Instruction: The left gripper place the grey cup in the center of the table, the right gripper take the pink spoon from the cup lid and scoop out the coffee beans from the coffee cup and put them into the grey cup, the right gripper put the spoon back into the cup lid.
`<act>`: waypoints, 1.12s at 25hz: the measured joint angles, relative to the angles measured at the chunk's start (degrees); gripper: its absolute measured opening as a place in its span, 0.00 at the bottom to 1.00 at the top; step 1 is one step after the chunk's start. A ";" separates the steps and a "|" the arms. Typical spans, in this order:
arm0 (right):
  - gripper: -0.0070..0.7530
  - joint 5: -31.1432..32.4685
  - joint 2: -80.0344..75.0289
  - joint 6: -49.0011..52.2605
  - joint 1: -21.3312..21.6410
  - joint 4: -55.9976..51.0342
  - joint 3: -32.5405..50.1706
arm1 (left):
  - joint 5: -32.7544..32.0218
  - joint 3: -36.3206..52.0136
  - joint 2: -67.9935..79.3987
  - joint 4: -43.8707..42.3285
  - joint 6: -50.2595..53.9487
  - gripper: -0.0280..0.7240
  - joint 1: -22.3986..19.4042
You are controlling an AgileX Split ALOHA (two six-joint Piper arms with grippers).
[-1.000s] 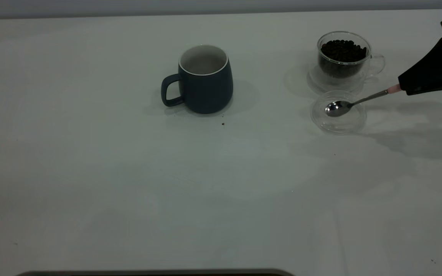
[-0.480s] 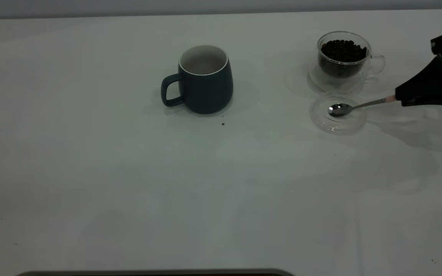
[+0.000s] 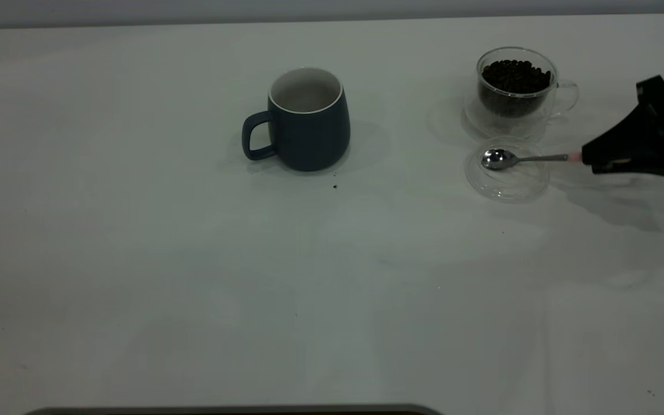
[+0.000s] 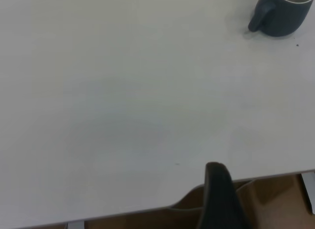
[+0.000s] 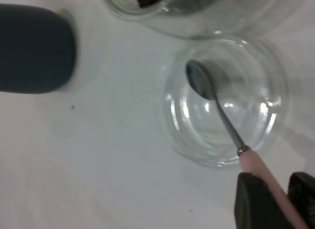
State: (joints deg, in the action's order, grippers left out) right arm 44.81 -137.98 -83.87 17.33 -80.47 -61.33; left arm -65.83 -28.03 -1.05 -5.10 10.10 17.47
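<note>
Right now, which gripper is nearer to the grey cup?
Right. The right gripper holds the pink spoon over the cup lid, beside the grey cup. The left gripper sits off the table edge, farther away.

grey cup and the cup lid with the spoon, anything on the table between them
Only bare table lies between the grey cup and the cup lid, apart from one small dark speck just beside the cup's base, as the exterior view shows.
</note>
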 joint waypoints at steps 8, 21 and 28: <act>0.54 -2.85 -1.12 -0.91 0.00 0.00 0.00 | 0.00 0.00 0.00 0.00 0.00 0.72 0.00; 0.76 -7.97 0.36 -22.64 -0.27 -19.43 0.00 | 0.00 0.00 0.00 0.00 -0.12 0.72 0.00; 0.73 -22.40 10.10 -23.04 -6.47 -20.09 4.01 | 0.00 0.00 0.00 0.00 -0.07 0.72 0.00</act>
State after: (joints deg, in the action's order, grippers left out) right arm 22.40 -127.87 -106.91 10.85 -100.55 -57.32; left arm -65.83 -28.03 -1.05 -5.10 10.03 17.47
